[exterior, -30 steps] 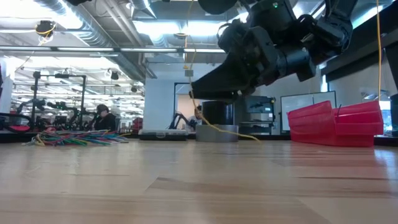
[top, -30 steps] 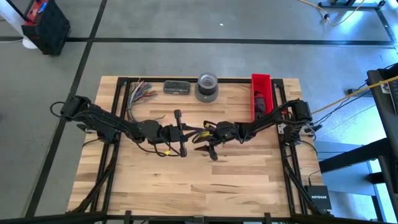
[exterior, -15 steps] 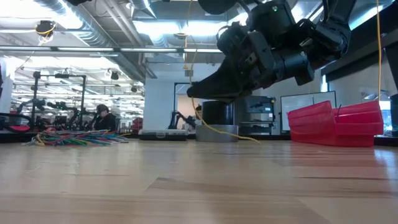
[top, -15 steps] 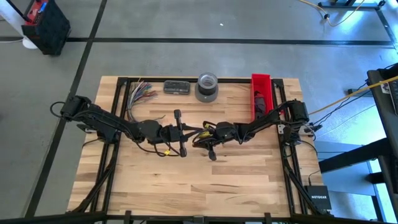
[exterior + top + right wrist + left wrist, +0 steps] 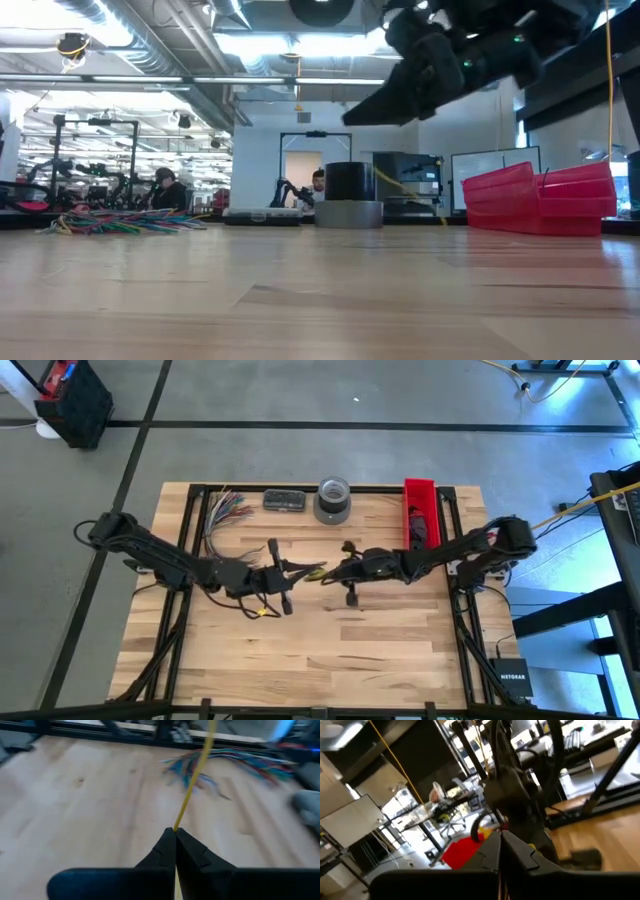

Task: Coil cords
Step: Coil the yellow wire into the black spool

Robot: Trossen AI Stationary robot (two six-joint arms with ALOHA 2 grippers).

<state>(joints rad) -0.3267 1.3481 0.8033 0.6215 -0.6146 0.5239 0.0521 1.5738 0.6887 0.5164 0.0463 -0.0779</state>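
A thin yellow cord (image 5: 318, 573) runs in the air between my two grippers over the middle of the table. My left gripper (image 5: 305, 570) comes from the left and my right gripper (image 5: 335, 572) from the right. Both are shut on it, tips almost facing. In the right wrist view the cord (image 5: 192, 780) leaves my shut fingertips in a straight line. In the low view another stretch of cord (image 5: 405, 190) slants down to the table near the tape roll. Dark loops with a small yellow bit (image 5: 262, 611) show below my left hand. My left gripper is shut on the cord and points level toward the table's right. Its own fingers (image 5: 517, 855) hide the place of contact. A yellow loop of cord (image 5: 481, 827) shows just past the tips, clear of the table. My right gripper pinches the yellow cord (image 5: 176, 826) between the free ends of its two fingers. It comes from the table's right, slanting slightly down. The cord runs on straight ahead of the tips, lifted clear of the table.
Along the far edge lie a fan of multicoloured wires (image 5: 225, 510), a flat dark box (image 5: 284, 500), a grey tape roll (image 5: 333, 500) and a red bin (image 5: 420, 515). The near half of the wooden table (image 5: 320, 660) is bare board. People sit in the room behind.
My right gripper has shut on the yellow cord, and has risen and shifted toward the table's far edge. My left gripper has rolled a little and shifted slightly toward the left edge. The cord between them now runs straighter.
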